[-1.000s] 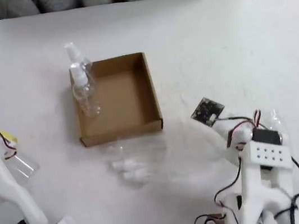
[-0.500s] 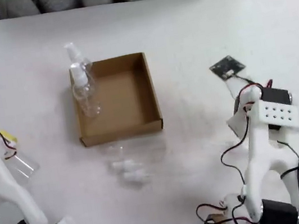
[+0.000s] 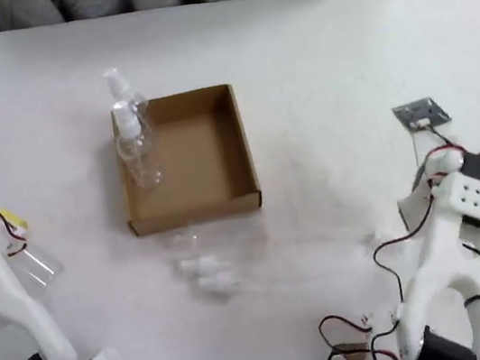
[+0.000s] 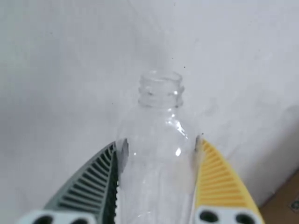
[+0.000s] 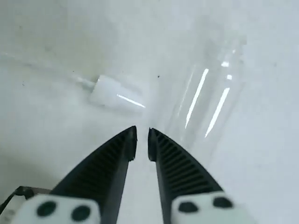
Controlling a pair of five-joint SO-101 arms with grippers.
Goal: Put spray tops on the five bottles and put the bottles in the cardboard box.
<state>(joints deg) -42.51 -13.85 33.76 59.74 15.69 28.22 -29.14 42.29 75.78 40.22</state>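
- Progress looks partial: two capped bottles (image 3: pixel 136 146) stand at the left wall of the box (image 3: pixel 226 205), one by its far left corner. I cannot tell whether both are inside it.
- Box sits mid-table, somewhat toward the left edge of the table (image 3: pixel 338 46).
- Loose tops (image 3: pixel 207 274) lie on the table just in front of the box's near wall.
- Left gripper (image 4: pixel 160 144), by the table's near left corner, pinches an open bottle (image 4: pixel 159 88) around its body, threaded neck bare and pointing away from the jaws.
- Right gripper (image 5: pixel 141 135), near the right edge, hangs over the table with its jaws almost pressed together and nothing between them. A spray top (image 5: pixel 114 91) lies just beyond the tips, and a second bottle (image 5: pixel 210 98) lies on its side beside that.
- Step in hand, I judge, is capping the held bottle.
- Next move calls for the right jaws to spread, drop over the spray top and grip it, then carry it to the open neck and seat it straight.
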